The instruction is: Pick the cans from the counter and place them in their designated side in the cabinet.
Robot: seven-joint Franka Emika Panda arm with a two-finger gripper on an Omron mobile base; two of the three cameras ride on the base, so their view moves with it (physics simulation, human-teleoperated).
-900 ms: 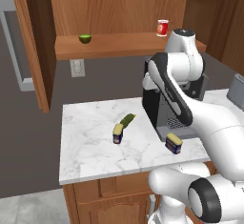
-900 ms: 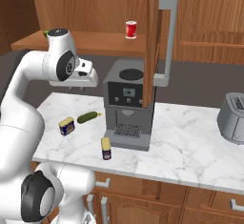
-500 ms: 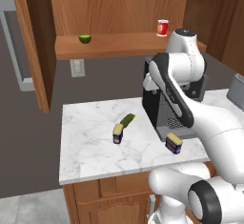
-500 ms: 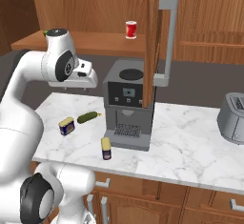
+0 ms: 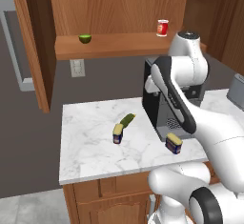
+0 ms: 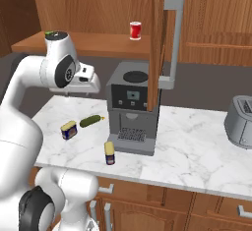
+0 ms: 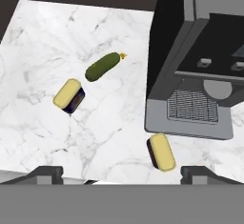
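Two squat blue cans with yellow tops lie on the white marble counter. One can rests beside a green pickle. The other can lies in front of the coffee machine. My gripper hangs high above the counter and looks down on both cans, open, its fingertips wide apart with nothing between them. The wooden cabinet shelf runs above the counter, its door swung open.
A red-and-white can and a green lime stand on the cabinet shelf. The coffee machine fills the counter's middle. A toaster sits at the right end. A second cabinet door hangs over the machine.
The arm stays almost where it was, high over the counter. Neither can nor the pickle has moved.
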